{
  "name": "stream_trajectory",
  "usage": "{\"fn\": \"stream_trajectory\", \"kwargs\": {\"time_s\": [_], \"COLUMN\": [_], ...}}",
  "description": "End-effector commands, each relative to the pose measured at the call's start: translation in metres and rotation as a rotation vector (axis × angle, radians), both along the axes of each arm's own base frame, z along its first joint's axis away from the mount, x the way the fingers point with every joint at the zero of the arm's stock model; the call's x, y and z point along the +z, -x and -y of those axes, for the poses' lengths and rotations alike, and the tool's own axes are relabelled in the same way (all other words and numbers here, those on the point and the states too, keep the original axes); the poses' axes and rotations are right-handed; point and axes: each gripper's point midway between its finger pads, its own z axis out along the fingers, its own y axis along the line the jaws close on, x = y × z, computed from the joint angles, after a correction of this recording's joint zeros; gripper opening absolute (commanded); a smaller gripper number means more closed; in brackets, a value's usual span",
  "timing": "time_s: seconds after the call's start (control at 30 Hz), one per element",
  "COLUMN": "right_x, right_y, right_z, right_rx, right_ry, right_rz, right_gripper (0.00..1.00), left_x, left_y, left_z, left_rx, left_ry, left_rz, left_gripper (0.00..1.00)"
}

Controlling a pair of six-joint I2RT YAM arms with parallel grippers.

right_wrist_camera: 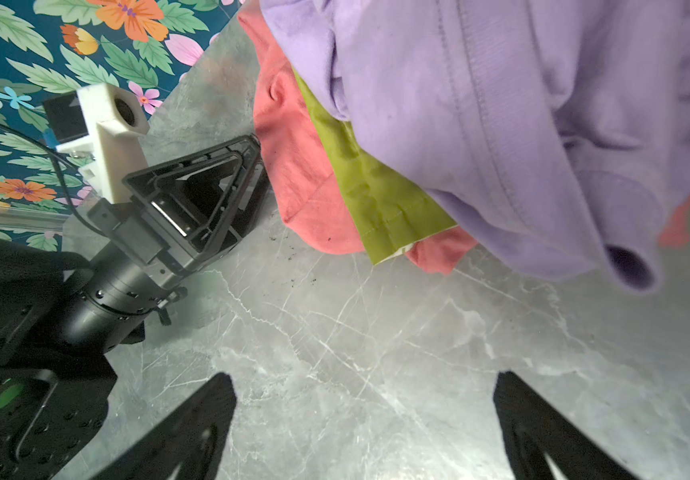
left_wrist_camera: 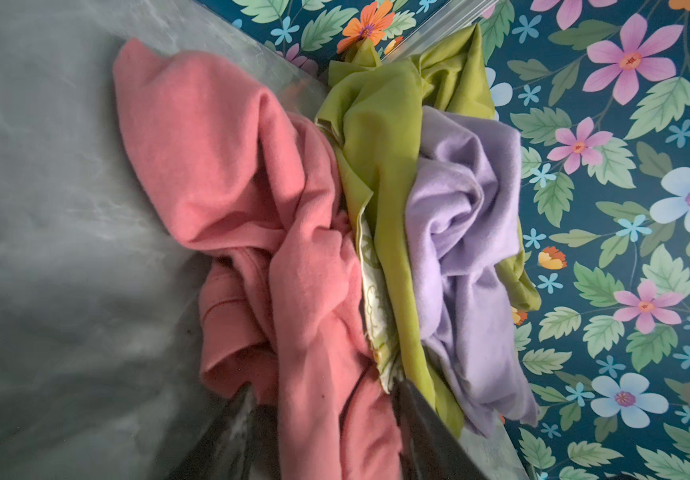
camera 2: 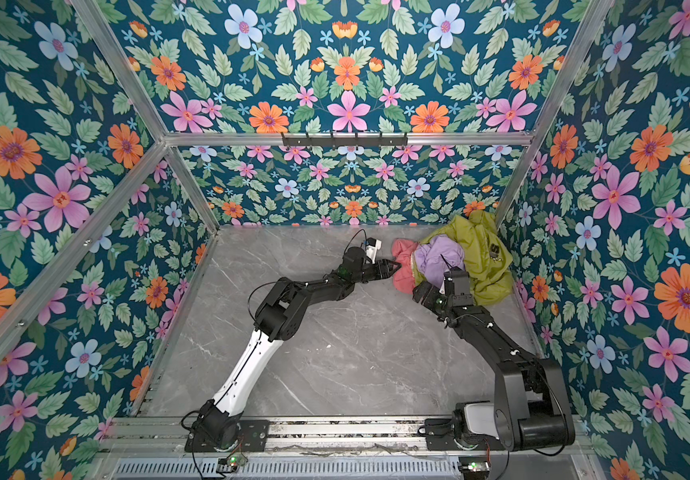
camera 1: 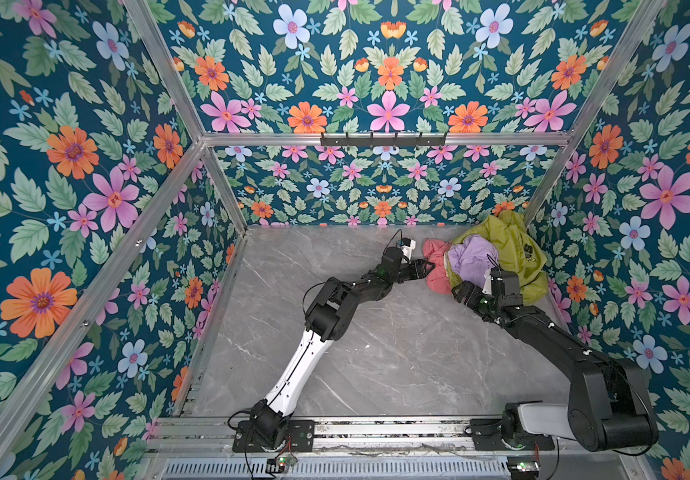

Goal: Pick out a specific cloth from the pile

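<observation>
The pile [camera 1: 497, 257] lies in the far right corner of the table, seen in both top views. Its salmon-pink cloth [camera 1: 436, 274] [camera 2: 402, 276] [left_wrist_camera: 231, 166] [right_wrist_camera: 293, 174] sticks out on the left side, partly under an olive-green garment [camera 1: 514, 245] [left_wrist_camera: 380, 137] and a lilac cloth [camera 1: 470, 257] [left_wrist_camera: 459, 199] [right_wrist_camera: 501, 104]. My left gripper [camera 1: 430, 266] [camera 2: 395, 266] [left_wrist_camera: 326, 395] is open, its jaws straddling a fold of the pink cloth with a gap showing at one finger. My right gripper [camera 1: 458, 289] [camera 2: 419, 291] [right_wrist_camera: 364, 399] hangs wide open over bare table beside the pile's near edge.
The grey marble table [camera 1: 376, 345] is walled in by flowered panels. An aluminium post [camera 1: 541, 195] rises right behind the pile. A black hook rack [camera 1: 383, 139] hangs on the back rail. The arms' bases sit on a rail [camera 1: 376, 432] at the front edge.
</observation>
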Motion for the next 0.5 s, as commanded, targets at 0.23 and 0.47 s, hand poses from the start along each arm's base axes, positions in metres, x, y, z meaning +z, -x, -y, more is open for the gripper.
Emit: {"fn": "stream_trajectory", "kwargs": {"time_s": [0.23, 0.47], "right_x": [0.006, 0.007], "right_y": [-0.003, -0.004], "right_z": [-0.001, -0.002], "right_rx": [0.001, -0.001], "right_ry": [-0.006, -0.012], "right_rz": [0.020, 0.023], "right_gripper": [0.98, 0.98], "left_x": [0.003, 0.013], "left_y": [-0.001, 0.002], "left_z": [0.004, 0.003], "left_rx": [-0.017, -0.025], "left_ry": [0.031, 0.040], "left_rz": [0.004, 0.026], "left_gripper": [0.35, 0.23]}}
